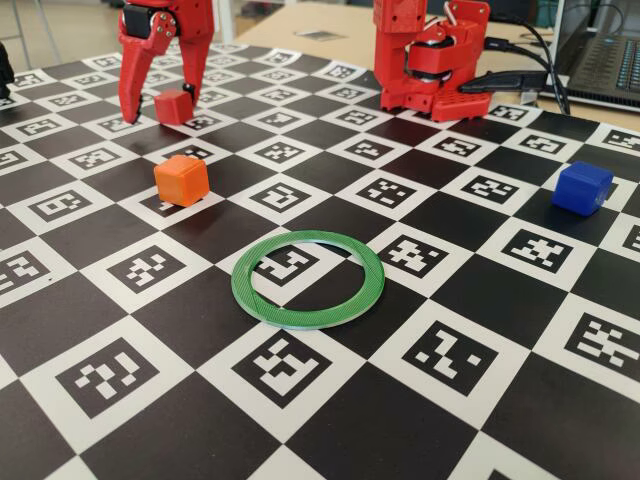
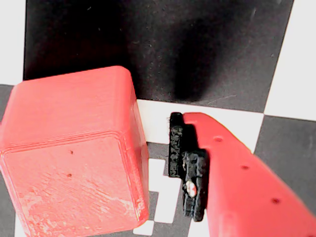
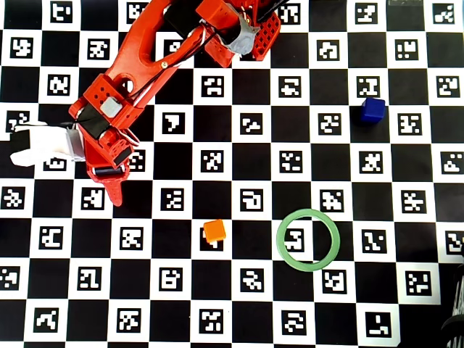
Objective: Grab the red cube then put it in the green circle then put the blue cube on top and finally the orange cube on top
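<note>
While it sits flat on the checkered worktop point(image 1: 330, 420) at the far left of the fixed view, the red cube point(image 1: 173, 106) has no long axis; one face is turned toward the camera. The gripper point(image 1: 165, 108) straddles it with its fingers point(image 1: 129, 100) spread wide, one on each side. In the wrist view the cube point(image 2: 74, 148) fills the left half, and the finger on the right, with its black pad point(image 2: 190, 173), stands just beside the cube with a narrow gap showing, so nothing is pinched.

Nearer the camera and slightly right, the orange cube point(image 1: 181, 180) rests flat, well apart from the red one. Further right lies the green circle point(image 1: 307, 279), flat and empty in its centre, framing a printed marker. At the far right the blue cube point(image 1: 582, 187) sits alone.

The white squares carry black coded marker patterns; no readable words or brands appear.
</note>
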Available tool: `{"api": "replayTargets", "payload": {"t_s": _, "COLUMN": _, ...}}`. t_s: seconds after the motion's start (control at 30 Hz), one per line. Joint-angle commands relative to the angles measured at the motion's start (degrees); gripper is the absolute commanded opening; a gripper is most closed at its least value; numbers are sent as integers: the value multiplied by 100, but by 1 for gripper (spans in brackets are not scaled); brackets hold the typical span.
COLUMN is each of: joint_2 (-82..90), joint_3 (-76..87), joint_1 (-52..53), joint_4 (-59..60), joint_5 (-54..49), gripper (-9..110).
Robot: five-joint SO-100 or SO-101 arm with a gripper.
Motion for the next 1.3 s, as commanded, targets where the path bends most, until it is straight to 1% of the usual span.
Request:
{"api": "replayTargets", "payload": {"t_s": 0.0, "joint_2": 141, "joint_3": -35, "joint_1": 9, "joint_4": -132, "joint_5": -105, "gripper": 45}}
{"api": "replayTargets", "payload": {"t_s": 0.6, "joint_2": 176, "joint_3": 79, "joint_1": -18, "joint_4": -229, "joint_5": -940, "gripper": 45}}
{"api": "replayTargets", "payload": {"t_s": 1.27, "joint_2": 176, "joint_3": 105, "joint_1": -167, "joint_4": -220, "joint_5": -1169, "gripper": 45}}
